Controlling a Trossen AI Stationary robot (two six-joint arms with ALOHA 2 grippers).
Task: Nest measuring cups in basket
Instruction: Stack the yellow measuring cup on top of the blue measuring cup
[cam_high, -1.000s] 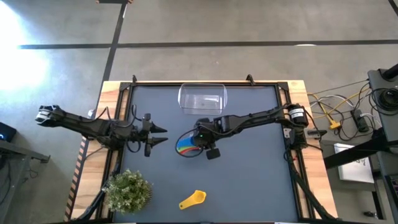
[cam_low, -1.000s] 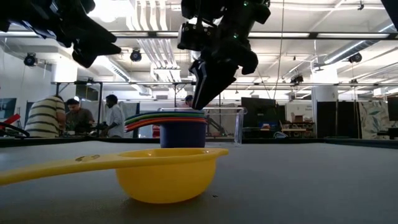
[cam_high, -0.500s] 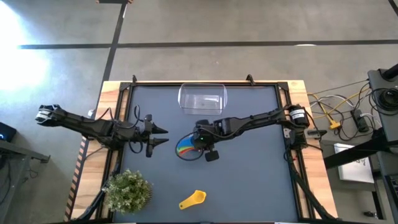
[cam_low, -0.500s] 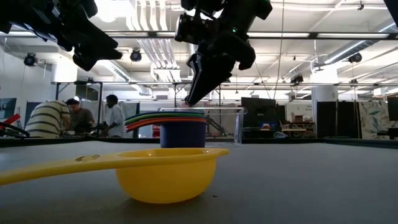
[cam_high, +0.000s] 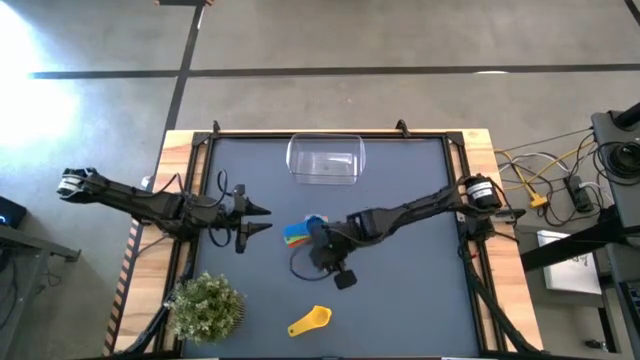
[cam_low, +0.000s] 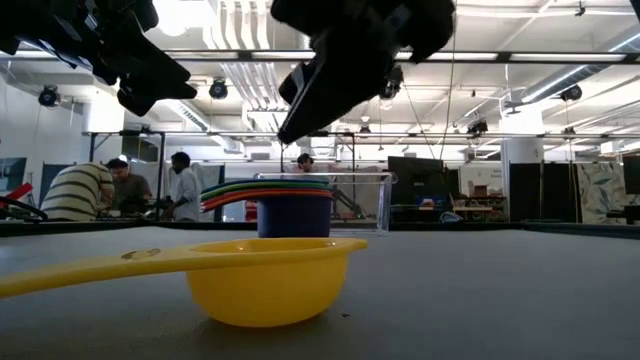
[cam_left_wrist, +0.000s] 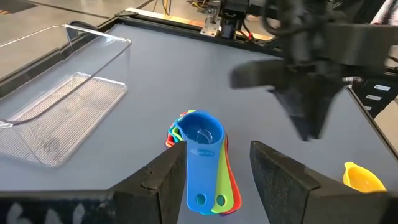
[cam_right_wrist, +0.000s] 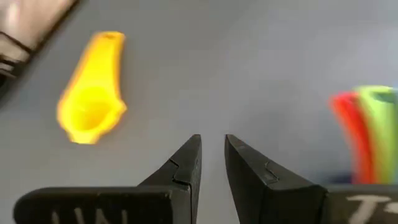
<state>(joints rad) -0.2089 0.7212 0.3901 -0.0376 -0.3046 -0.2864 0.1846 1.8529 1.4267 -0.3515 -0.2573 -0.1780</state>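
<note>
A nested stack of measuring cups (cam_high: 300, 230), blue on top, stands on its bowl at mid-table; it also shows in the left wrist view (cam_left_wrist: 202, 149) and the low view (cam_low: 290, 205). A yellow cup (cam_high: 310, 321) rests on its bowl near the front edge and shows in the right wrist view (cam_right_wrist: 93, 102). The clear basket (cam_high: 325, 160) stands at the far middle. My right gripper (cam_right_wrist: 211, 152) hangs between the stack and the yellow cup, empty, its fingers a narrow gap apart. My left gripper (cam_left_wrist: 217, 171) is open and empty, left of the stack.
A small green potted plant (cam_high: 205, 308) stands at the near left corner. The table has a raised black frame (cam_high: 180, 140) around its dark mat. People stand in the room beyond the table's far side (cam_low: 130, 190).
My right gripper has left its place over the stack, rising and going toward the table's near edge and the yellow cup. The stack has stayed where it was, and its blue top cup is now uncovered.
</note>
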